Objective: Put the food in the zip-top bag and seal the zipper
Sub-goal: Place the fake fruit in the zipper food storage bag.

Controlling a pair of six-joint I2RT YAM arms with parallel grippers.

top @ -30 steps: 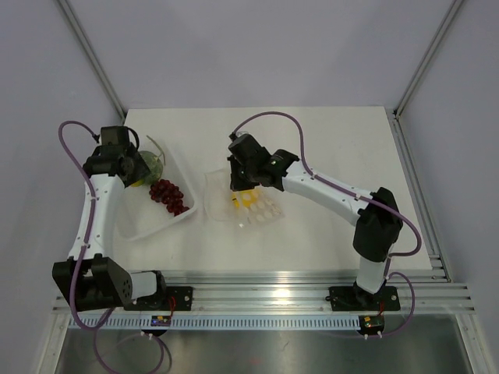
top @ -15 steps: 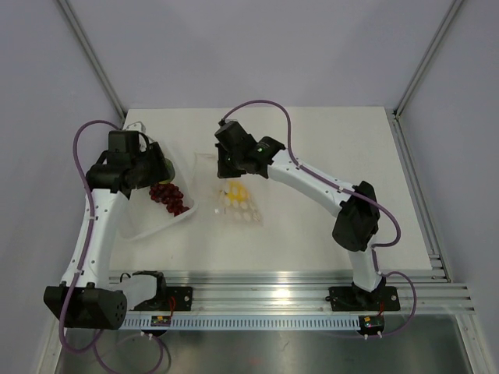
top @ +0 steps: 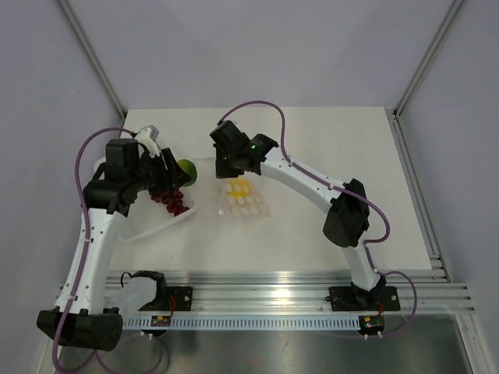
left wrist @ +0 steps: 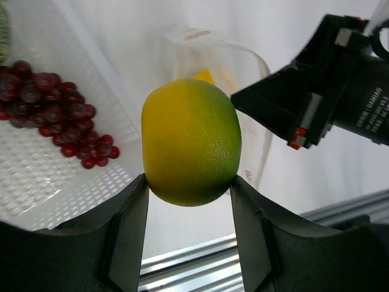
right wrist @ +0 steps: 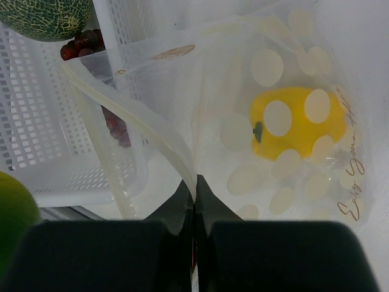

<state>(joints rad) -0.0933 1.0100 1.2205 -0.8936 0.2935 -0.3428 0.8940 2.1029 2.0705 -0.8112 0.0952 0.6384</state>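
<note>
Where the left gripper (left wrist: 188, 184) is seen through its wrist camera, its two fingers are clamped on a yellow-green fruit (left wrist: 190, 137), one finger on each side, the fruit held clear of the surface. Just beyond those fingers lies the open mouth of the zip-top bag (right wrist: 243, 79). To their left, a white tray (right wrist: 42, 121) carries red grapes (left wrist: 48, 115).

The right gripper (right wrist: 194, 188) has its fingers pressed together on the zipper (right wrist: 140, 131), pinching the pale strip at the bag's mouth edge. From the pinch, the strip runs up and to the left. Beyond and to the right of these fingers, a yellow food piece (right wrist: 298, 137) lies inside the bag. Farthest off, at upper left, a netted green melon (right wrist: 42, 15) sits in the tray.
</note>
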